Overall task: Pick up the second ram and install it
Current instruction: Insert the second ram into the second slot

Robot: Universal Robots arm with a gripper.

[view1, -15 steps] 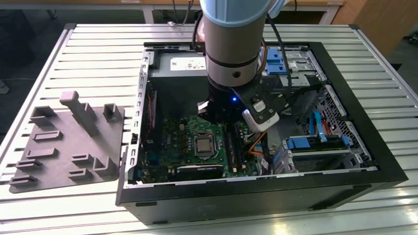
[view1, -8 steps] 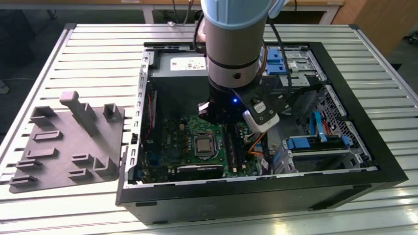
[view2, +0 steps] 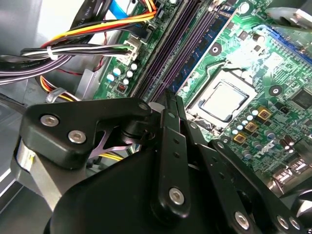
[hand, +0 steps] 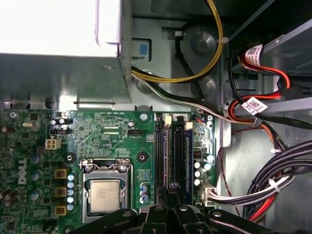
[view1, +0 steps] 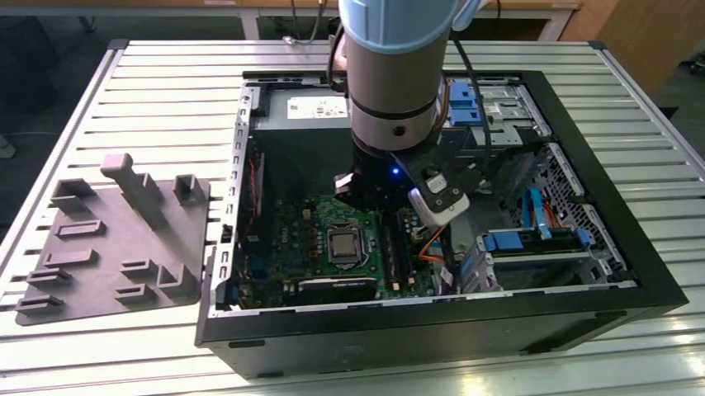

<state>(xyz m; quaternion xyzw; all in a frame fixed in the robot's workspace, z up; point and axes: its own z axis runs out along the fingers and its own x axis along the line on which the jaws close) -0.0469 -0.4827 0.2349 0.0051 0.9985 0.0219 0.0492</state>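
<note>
Well, the arm (view1: 391, 74) reaches straight down into the open computer case (view1: 617, 272), which lies on its side on the slatted metal table (view1: 165, 82) and takes up the middle and the exterior view's right. The gripper (view2: 171, 100) hangs low over the green motherboard (view1: 314, 227), just beside the square silver processor (view1: 343, 245).

In both wrist views its two slim black fingers (view2: 168, 126) are drawn nearly together, with only a hairline slit between them. The tips stand right over the row of long black memory slots (hand: 170, 146) and line up with one of the inner ones. I cannot tell whether the second ram sits in that slit. A thin dark stick seen edge-on would look much like the slots below it, and I cannot pick it out from them with any certainty. One of the outer slots has a bluish sheen along its length.

On the far side of the slots from the processor, bundles of black, red, yellow and white cables (hand: 273, 180) cross the floor of the case.

At the exterior view's left, well apart from the case, the dark grey moulded tray (view1: 111, 247) lies flat on the table, its posts standing upright. Toward the top of the exterior view, blue drive brackets (view1: 465, 103) sit in the case's far corner.
</note>
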